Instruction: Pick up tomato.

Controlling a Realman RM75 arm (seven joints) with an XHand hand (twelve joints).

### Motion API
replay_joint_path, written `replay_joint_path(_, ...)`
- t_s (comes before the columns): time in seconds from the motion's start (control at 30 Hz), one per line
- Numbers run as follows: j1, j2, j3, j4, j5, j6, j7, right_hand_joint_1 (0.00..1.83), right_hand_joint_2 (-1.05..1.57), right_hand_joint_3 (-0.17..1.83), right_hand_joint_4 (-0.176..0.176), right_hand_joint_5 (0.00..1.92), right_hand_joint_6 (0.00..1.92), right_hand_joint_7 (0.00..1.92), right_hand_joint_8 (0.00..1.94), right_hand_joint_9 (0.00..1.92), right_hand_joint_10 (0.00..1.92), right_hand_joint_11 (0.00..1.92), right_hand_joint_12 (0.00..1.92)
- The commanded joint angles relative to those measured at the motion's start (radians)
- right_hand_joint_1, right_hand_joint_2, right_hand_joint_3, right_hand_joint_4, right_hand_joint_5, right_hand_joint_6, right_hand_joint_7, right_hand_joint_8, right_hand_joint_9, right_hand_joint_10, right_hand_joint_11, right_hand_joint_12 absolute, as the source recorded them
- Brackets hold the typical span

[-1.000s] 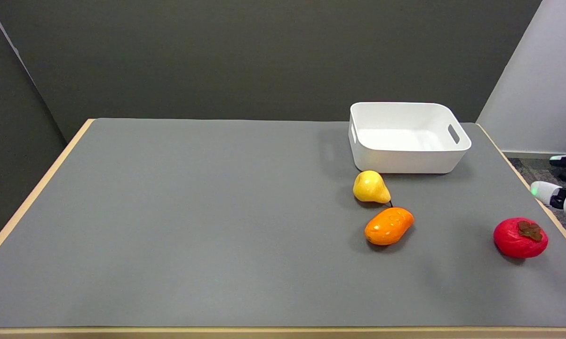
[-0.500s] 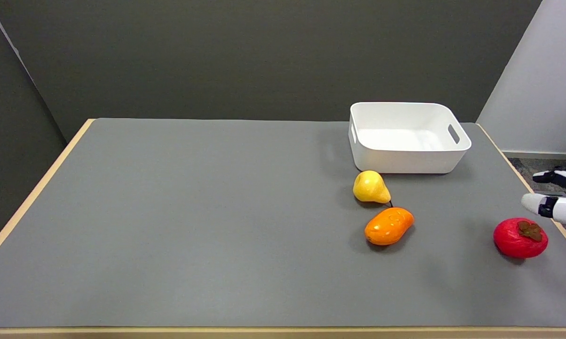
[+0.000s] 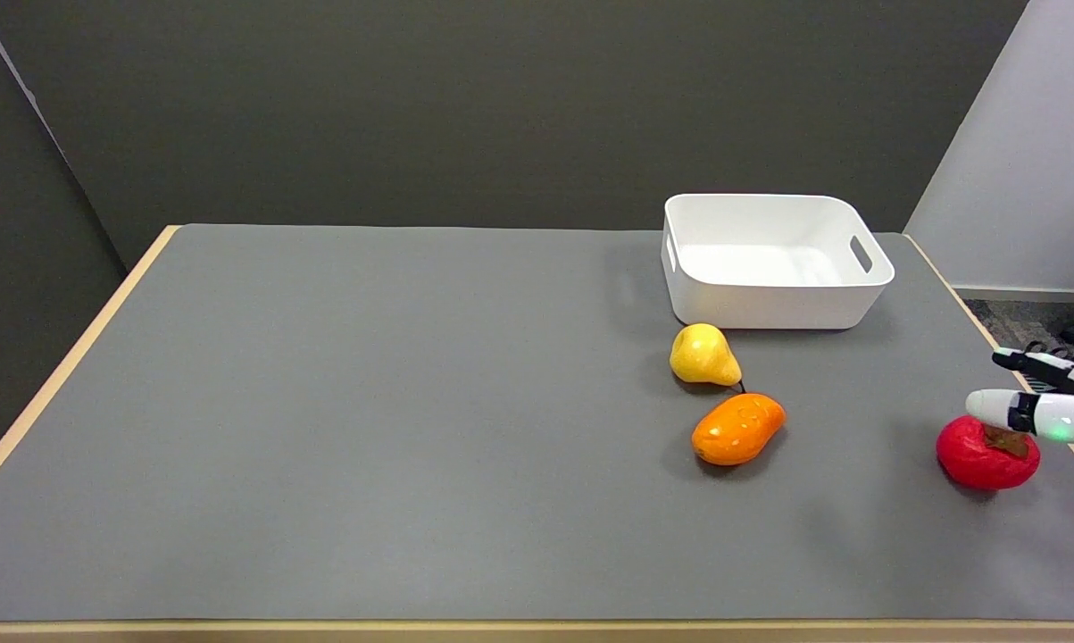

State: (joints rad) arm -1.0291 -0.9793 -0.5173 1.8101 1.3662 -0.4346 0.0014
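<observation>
A dark grey wall backs the room, with a paler wall off to the right, and in front of me stands a table covered in grey matting with a light wooden edge.

Seen from the head camera, a white bin with handle slots sits toward the far right of the table. Just in front of it lies a yellow pear, and close beside that, nearer to me, an orange fruit. The tomato, red with a brown calyx on top, rests on the mat near the right edge, well apart from the other fruit.

The right hand pokes in at the right border, only its fingers showing. They are spread apart and hold nothing; the lower one reaches across the top of the tomato, though I cannot tell whether it touches.
</observation>
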Motion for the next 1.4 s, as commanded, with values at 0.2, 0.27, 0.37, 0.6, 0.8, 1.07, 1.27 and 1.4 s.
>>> replay_joint_path(0.2, 0.082, -0.034, 0.103, -0.007, 0.163, -0.244, -0.172, 0.23, 0.5, 0.87, -0.008, 0.0, 0.08, 0.0, 0.0, 0.0, 0.0, 0.0, 0.54)
replay_joint_path(0.27, 0.082, -0.034, 0.09, -0.007, 0.13, -0.256, -0.17, 0.23, 0.5, 0.87, -0.009, 0.0, 0.08, 0.0, 0.0, 0.0, 0.0, 0.0, 0.54)
replay_joint_path(0.37, 0.082, -0.034, 0.079, -0.007, 0.09, -0.274, -0.165, 0.23, 0.5, 0.87, -0.013, 0.0, 0.08, 0.0, 0.0, 0.0, 0.0, 0.0, 0.54)
replay_joint_path(0.6, 0.082, -0.034, 0.076, -0.008, 0.032, -0.299, -0.162, 0.23, 0.5, 0.86, -0.02, 0.0, 0.07, 0.0, 0.0, 0.0, 0.0, 0.0, 0.53)
replay_joint_path(0.8, 0.083, -0.034, 0.083, -0.011, -0.001, -0.297, -0.155, 0.23, 0.5, 0.86, -0.025, 0.0, 0.07, 0.0, 0.0, 0.0, 0.0, 0.0, 0.54)
replay_joint_path(1.07, 0.122, 0.013, 0.1, -0.014, -0.01, -0.29, -0.159, 0.23, 0.5, 0.86, -0.026, 0.0, 0.07, 0.0, 0.0, 0.0, 0.0, 0.0, 0.53)
replay_joint_path(1.27, 0.142, 0.036, 0.059, -0.038, -0.012, -0.29, -0.159, 0.23, 0.51, 0.86, -0.026, 0.0, 0.07, 0.0, 0.0, 0.0, 0.0, 0.0, 0.53)
replay_joint_path(1.4, 0.148, 0.035, 0.029, -0.054, -0.038, -0.296, -0.155, 0.23, 0.51, 0.86, -0.026, 0.0, 0.07, 0.0, 0.0, 0.0, 0.0, 0.0, 0.53)
